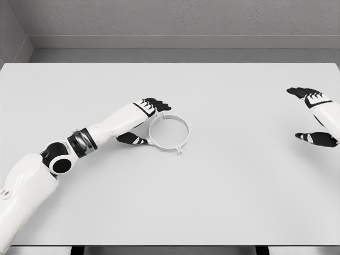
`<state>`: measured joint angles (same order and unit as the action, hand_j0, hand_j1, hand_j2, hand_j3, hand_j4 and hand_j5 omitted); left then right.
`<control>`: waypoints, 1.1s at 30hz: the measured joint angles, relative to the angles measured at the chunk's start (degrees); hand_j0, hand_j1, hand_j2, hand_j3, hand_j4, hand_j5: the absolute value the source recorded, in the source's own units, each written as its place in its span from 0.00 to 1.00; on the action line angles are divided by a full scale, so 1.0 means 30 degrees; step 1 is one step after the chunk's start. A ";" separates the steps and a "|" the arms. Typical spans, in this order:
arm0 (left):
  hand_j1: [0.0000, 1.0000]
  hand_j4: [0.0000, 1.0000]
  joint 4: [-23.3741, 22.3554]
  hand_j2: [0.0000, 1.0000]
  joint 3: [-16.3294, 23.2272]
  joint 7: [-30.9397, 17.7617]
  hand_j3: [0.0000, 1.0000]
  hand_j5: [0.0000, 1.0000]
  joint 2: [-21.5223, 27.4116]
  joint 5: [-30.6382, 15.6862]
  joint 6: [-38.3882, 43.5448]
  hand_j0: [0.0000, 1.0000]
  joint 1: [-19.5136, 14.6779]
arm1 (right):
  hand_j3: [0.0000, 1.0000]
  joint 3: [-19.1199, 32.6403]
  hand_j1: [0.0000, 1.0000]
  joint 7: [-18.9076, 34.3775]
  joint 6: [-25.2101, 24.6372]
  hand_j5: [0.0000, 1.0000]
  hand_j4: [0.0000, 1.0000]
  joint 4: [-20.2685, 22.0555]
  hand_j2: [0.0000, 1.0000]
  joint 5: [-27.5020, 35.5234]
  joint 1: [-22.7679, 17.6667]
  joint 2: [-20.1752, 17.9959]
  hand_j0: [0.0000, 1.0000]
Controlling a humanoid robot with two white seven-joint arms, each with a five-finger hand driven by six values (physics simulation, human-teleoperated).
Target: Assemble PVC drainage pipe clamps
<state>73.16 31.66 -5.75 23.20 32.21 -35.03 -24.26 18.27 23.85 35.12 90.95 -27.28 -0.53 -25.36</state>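
- Filling most of the head view, the pale grey desk [239,202] runs back to a grey wall.
- The left arm [79,143] comes in from the lower left corner, white with a black elbow joint, and reaches toward the middle of the desk.
- The right arm [332,114] shows only its wrist at the right edge.
- The clamp ring [169,133], a thin white hoop with small tabs on its rim, lies flat on the desk just left of centre.
- The left robot hand [144,121] sits at the ring's left side, black fingers [158,103] over the upper rim and thumb [133,139] by the lower rim, spread wide; whether it touches the ring is unclear.
- The right robot hand [313,114] is well apart from the ring, its fingers relaxed and holding nothing.
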 measured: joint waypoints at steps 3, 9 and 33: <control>1.00 1.00 0.0023 1.00 0.0006 0.0002 1.00 1.00 -0.0025 0.0023 0.0001 1.00 -0.0059 | 1.00 0.0000 1.00 0.0000 0.0000 1.00 1.00 -0.0002 1.00 -0.0004 0.0000 0.0000 1.00; 1.00 1.00 0.0035 1.00 0.0004 0.0001 1.00 1.00 -0.0223 0.0046 0.0001 1.00 -0.0059 | 1.00 0.0000 1.00 0.0000 0.0000 1.00 1.00 -0.0003 1.00 0.0000 0.0000 0.0000 1.00; 1.00 1.00 -0.0070 1.00 -0.2219 0.0050 1.00 1.00 0.5082 -0.0771 0.0000 1.00 -0.1670 | 1.00 0.0000 1.00 0.0000 0.0000 1.00 1.00 -0.0003 1.00 -0.0004 0.0000 0.0018 1.00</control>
<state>72.95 25.01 -5.59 38.44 29.90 -35.03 -29.27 18.27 23.85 35.12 90.94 -27.29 -0.53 -25.31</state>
